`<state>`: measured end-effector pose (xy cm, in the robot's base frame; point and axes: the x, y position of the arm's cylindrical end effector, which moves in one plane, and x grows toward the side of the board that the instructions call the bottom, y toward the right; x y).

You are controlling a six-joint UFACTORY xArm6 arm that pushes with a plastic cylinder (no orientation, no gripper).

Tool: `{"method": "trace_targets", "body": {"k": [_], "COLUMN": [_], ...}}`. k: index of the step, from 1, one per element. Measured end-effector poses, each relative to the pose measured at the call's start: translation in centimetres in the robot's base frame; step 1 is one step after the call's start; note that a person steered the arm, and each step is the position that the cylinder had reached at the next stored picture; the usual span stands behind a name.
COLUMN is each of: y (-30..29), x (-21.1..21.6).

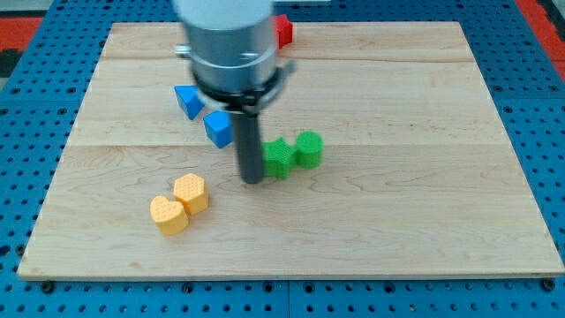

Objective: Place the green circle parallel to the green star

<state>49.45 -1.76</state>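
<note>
Jaws are something we simply don't carry: our arm ends in a straight dark rod, so nothing is being clamped or held. Our tip (252, 181) is down on the counter (397, 177), just at the view's left of the green star (280, 158), so close that the rod looks to be touching it, though we cannot tell for sure. Right beside the star, on its view's right and a shade higher in the view, sits the green circle (310, 148); the two greens look pressed together, side by side. So the circle lies on the far side of the star from our tip, near but not in contact with the rod.

Up and to the view's left of the rod, a blue block (218, 129) sits partly behind it, and a second blue block (188, 100), roughly triangular, lies a little further toward the view's top left. Down at the view's lower left, an orange heart-shaped block and an orange hexagonal block sit snug against one another. A red block (282, 32) peeks out near the view's top edge, mostly hidden behind our arm's grey housing (225, 35).

Pale wooden planks make up the counter, and it rests on a blue pegboard base (530, 88) dotted with holes.
</note>
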Motion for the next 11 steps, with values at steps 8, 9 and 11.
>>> {"method": "trace_targets", "body": {"k": [8, 9, 11], "y": [10.9, 11.3, 10.0], "x": [-11.3, -15.4, -20.8]}}
